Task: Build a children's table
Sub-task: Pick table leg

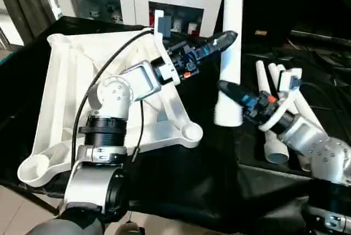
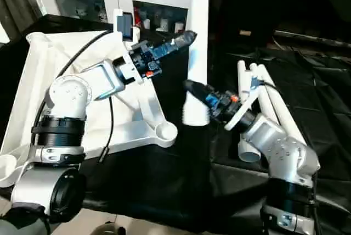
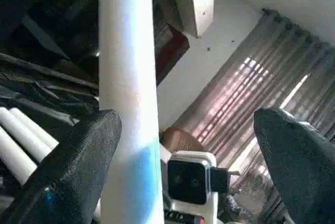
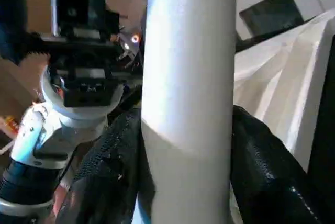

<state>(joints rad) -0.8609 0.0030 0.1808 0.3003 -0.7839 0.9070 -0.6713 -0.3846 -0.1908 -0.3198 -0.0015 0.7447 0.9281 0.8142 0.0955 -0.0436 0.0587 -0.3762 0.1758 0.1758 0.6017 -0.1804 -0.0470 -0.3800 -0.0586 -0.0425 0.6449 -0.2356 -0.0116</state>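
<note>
I hold one leg upright in my right gripper, the jaws pinched on its lower part just above the wide open end, which hangs over the black cloth and touches nothing below. My left gripper is up beside the same leg, higher on the shaft, its jaws spread wide; in the left wrist view one finger lies against the tube and the other stands well clear, so that hand grips nothing. The tabletop lies ribs-up to my left, its nearest corner socket empty and just beside the leg's foot. The other legs lie in a bundle on the cloth under my right arm. I judge this the fitting of the first leg: no socket I can see has one in it. Next I should either close the left jaws on the shaft to steady it, or carry the leg over that near socket, keep it plumb, and press it straight down; a tilt would make it jam on the rim.
</note>
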